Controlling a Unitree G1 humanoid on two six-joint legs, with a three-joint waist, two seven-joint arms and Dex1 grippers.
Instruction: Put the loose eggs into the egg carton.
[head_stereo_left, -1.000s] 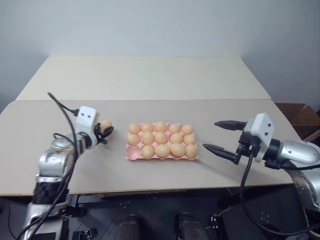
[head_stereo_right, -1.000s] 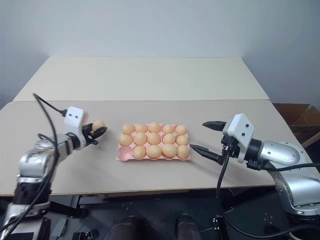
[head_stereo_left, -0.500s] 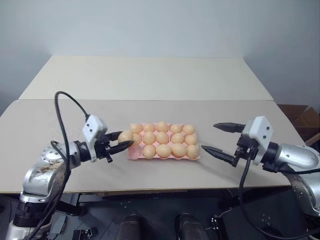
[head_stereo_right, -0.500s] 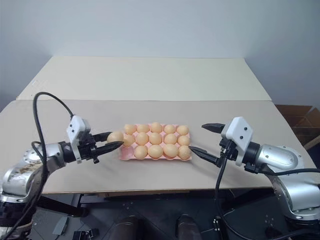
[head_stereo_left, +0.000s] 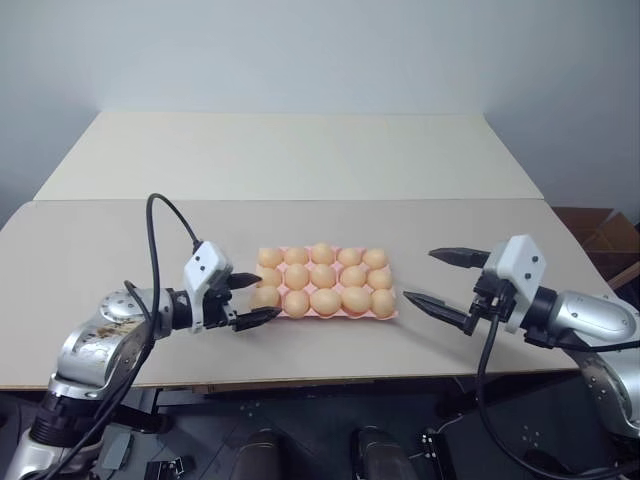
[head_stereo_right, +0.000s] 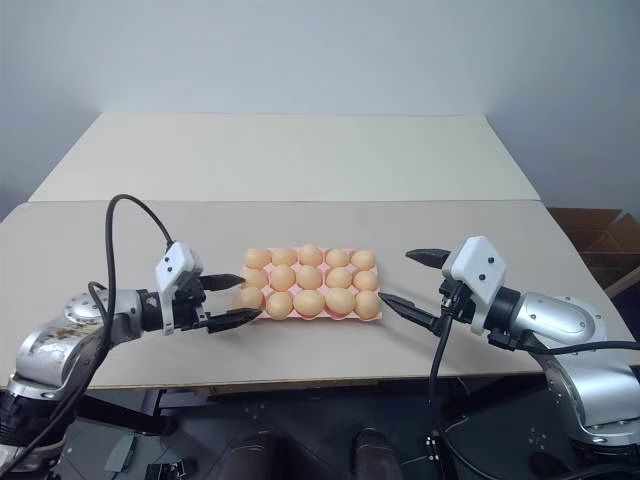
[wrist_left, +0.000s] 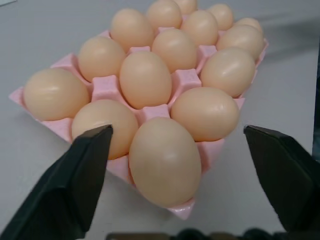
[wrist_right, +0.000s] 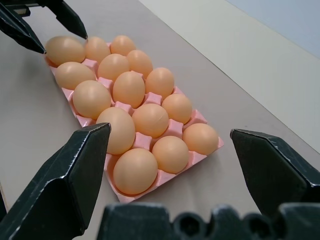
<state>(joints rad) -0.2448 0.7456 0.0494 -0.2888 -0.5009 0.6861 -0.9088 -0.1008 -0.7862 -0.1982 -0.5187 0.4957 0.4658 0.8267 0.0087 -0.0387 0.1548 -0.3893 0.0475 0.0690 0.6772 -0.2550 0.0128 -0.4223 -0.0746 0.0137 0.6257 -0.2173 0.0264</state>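
Beige tabletop (head_stereo_left: 300, 160) is seen under a plain pale wall, made up of two panels joined by a seam that runs across behind the work area. One egg carton (head_stereo_left: 392, 312) is laid flat near the front middle of the table, its long side running left to right. It is a lidless pink moulded tray, and pink ridges are seen between the cups in the left wrist view. Fifteen eggs (head_stereo_left: 323, 275) are counted in it, in three rows of five, so that every cup is filled. All are smooth, oval and pale orange-tan, and none can be told from another by look. The egg (head_stereo_left: 266, 297) in the front left corner cup is seated in the tray, and in the left wrist view it stands nearest, tall in its cup at the tray's corner.

Two grippers are seen, each with two black fingers. The left gripper (head_stereo_left: 249, 299) is held at the carton's left end with its fingers spread wide to either side of the front left corner egg; nothing is gripped, and a gap shows between each finger and the egg. The right gripper (head_stereo_left: 437, 281) is held just beside the carton's right end, pointed toward it, with its fingers wide apart and nothing between them.
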